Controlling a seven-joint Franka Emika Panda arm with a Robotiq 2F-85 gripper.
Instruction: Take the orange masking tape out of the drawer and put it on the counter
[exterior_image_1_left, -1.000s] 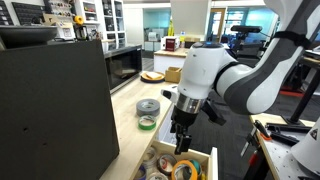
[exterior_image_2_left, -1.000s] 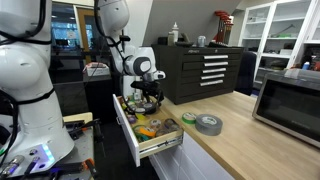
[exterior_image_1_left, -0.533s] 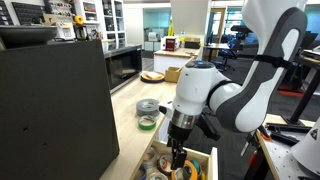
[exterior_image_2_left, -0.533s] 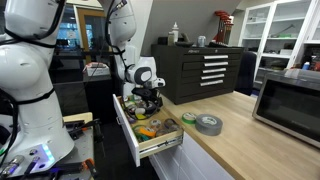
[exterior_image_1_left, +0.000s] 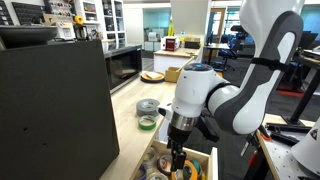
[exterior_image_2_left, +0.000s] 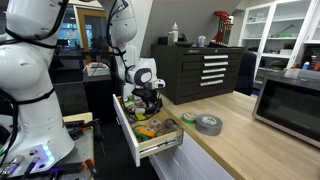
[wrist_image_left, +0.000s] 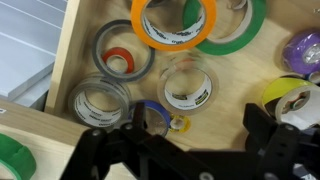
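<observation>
In the wrist view the orange masking tape (wrist_image_left: 173, 22) lies flat in the pale-wood drawer (wrist_image_left: 80, 40), at the top centre, overlapping a larger green ring (wrist_image_left: 248, 30). My gripper (wrist_image_left: 195, 140) is open and empty, with its fingers low over the drawer floor. It is close to a clear-cored roll (wrist_image_left: 187, 90) and is a short way from the orange tape. In both exterior views the gripper (exterior_image_1_left: 178, 152) (exterior_image_2_left: 148, 101) reaches down into the open drawer (exterior_image_1_left: 208, 160) (exterior_image_2_left: 128, 138). The beige counter (exterior_image_1_left: 128, 132) (exterior_image_2_left: 240, 140) runs beside the drawer.
Several other tape rolls fill the drawer, among them a grey roll with a red core (wrist_image_left: 120, 62), a purple one (wrist_image_left: 303, 48) and a yellow one (wrist_image_left: 290, 95). A grey duct tape roll (exterior_image_2_left: 208, 123) and a small green roll (exterior_image_2_left: 187, 118) lie on the counter. A microwave (exterior_image_2_left: 290, 105) stands further along.
The arm came down and moved in over the drawer between one second and half a second ago. Since then it has barely moved. The jaws stay open.
</observation>
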